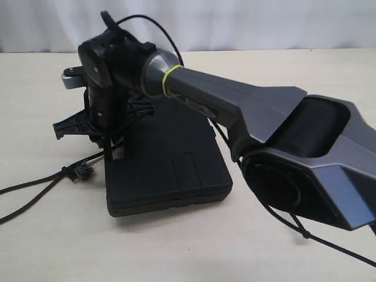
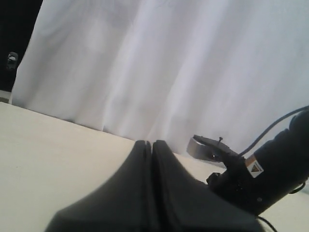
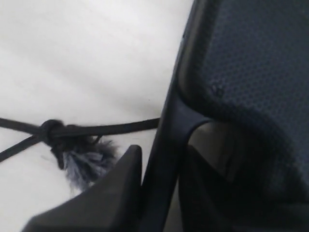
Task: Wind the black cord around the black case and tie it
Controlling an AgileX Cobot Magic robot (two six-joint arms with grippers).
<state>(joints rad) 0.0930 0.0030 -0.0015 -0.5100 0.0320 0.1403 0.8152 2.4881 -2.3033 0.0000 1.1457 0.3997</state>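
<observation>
black case [image 1: 170, 170]: matte black, fine dimpled grain up close. black cord [image 3: 120, 127]: black braid, frayed grey tuft [image 3: 84, 162] at the knot. Arm [image 1: 235, 106]: dark grey shell, black joints, one yellow-green ring [image 1: 166, 80]. Table [image 1: 59, 247] is cream, curtain [image 1: 247, 23] white.

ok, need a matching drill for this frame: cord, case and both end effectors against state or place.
Things:
1. black cord
2. black case
3. left end effector
4. right end effector

States:
A. astride the case's handle
B. shut, nothing held
C. rectangular, lying on the table
D. knotted, with a frayed tuft, trailing over the table

Pairs: 1-D, 2-C, 3-B, 4-A
</observation>
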